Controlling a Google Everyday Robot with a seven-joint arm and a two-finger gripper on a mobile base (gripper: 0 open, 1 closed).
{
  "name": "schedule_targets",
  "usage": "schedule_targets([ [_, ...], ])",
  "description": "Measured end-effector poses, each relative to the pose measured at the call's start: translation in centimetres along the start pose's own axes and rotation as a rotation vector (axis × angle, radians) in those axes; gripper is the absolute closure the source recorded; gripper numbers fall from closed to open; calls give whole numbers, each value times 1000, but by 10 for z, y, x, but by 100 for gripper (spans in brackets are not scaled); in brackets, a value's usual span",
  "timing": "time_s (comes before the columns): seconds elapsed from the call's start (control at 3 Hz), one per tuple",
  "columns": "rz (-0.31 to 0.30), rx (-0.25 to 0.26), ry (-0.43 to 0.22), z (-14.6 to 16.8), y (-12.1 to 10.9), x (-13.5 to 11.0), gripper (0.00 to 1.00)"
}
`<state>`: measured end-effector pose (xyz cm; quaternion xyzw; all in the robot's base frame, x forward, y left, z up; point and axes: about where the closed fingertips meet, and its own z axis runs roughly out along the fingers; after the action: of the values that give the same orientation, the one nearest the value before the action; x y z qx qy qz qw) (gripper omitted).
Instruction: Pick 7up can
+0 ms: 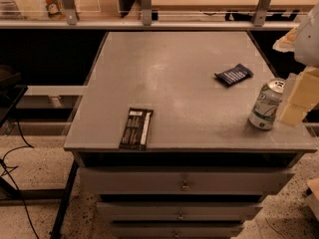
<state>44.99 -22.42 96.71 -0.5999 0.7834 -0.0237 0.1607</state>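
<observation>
The gripper (298, 99), just beside the 7up can (264, 106) near the right side of the table (164, 73), is cut off at the view's right edge, while the print on the long dark packet (136, 128) and the blue packet (234, 74) is too small to read.
</observation>
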Motion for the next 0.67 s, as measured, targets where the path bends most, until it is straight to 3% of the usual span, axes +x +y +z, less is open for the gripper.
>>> schedule_targets([
  [0.67,-1,-59,-38,49,-11,3,0],
])
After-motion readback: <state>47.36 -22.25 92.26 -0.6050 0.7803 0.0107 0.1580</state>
